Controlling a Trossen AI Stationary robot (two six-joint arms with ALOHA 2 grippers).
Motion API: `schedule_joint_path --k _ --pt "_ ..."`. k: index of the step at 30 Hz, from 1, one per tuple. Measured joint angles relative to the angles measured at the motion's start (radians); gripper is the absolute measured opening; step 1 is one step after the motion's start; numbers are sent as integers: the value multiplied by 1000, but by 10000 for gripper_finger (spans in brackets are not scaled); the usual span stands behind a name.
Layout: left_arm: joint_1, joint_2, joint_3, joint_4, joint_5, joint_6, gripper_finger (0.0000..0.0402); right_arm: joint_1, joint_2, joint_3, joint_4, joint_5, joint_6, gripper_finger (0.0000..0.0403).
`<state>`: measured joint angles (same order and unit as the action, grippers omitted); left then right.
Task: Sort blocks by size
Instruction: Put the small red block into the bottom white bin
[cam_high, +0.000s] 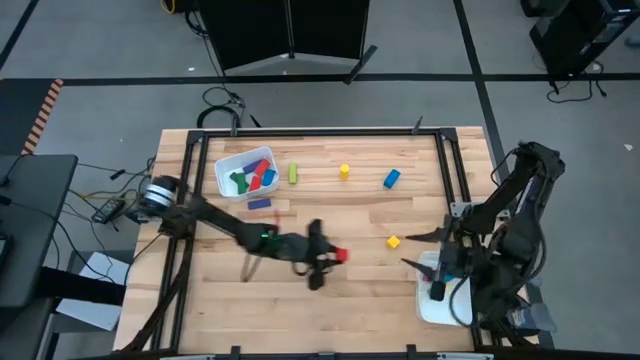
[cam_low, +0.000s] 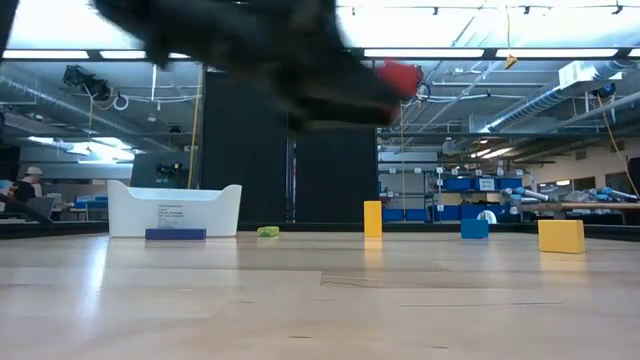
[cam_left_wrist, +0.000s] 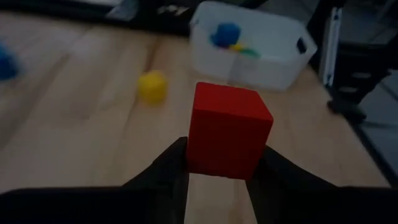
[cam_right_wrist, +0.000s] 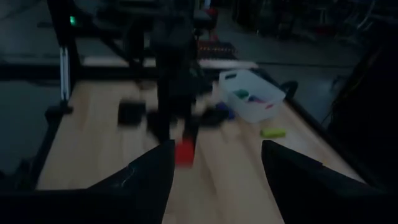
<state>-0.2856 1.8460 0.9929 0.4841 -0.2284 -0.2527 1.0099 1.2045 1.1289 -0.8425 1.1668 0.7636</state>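
My left gripper (cam_high: 337, 256) is shut on a red cube (cam_left_wrist: 229, 129) and carries it above the middle of the table; the cube also shows in the high view (cam_high: 342, 255) and the low view (cam_low: 400, 77). My right gripper (cam_high: 420, 250) is open and empty at the table's right side. Loose on the wood are a yellow cube (cam_high: 394, 241), an oblong blue block (cam_high: 391, 178), a yellow block (cam_high: 344, 171), a green bar (cam_high: 293, 173) and a blue bar (cam_high: 259, 203). The far-left white tray (cam_high: 227, 178) holds several blocks. My left gripper pinches the red cube by its two opposite side faces (cam_left_wrist: 200, 155) between its two fingers, at the cube's end nearest the wrist. The fingers reach toward the table's right side, roughly level. The cube is lifted clear of the table.
A second white tray (cam_high: 440, 305) lies at the near right, under my right arm; in the left wrist view it (cam_left_wrist: 292, 59) holds a few blocks. Black frame rails run along the table's sides. Bare wood lies at the near middle.
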Motion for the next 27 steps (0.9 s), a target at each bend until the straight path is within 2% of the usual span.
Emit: schedule_joint_path --k 6,9,16,24,27 --pt "53 289 387 14 178 62 130 16 -37 0 10 47 -34 257" --pt "69 424 586 -37 248 64 130 17 -41 0 13 58 -42 255" --pt "87 681 991 -193 311 65 130 18 -42 0 40 72 -81 256" --pt "93 905 1360 -294 331 59 130 18 -41 0 84 97 -143 252" --pt "96 917 1344 -206 319 33 130 18 -41 0 96 98 -158 252"
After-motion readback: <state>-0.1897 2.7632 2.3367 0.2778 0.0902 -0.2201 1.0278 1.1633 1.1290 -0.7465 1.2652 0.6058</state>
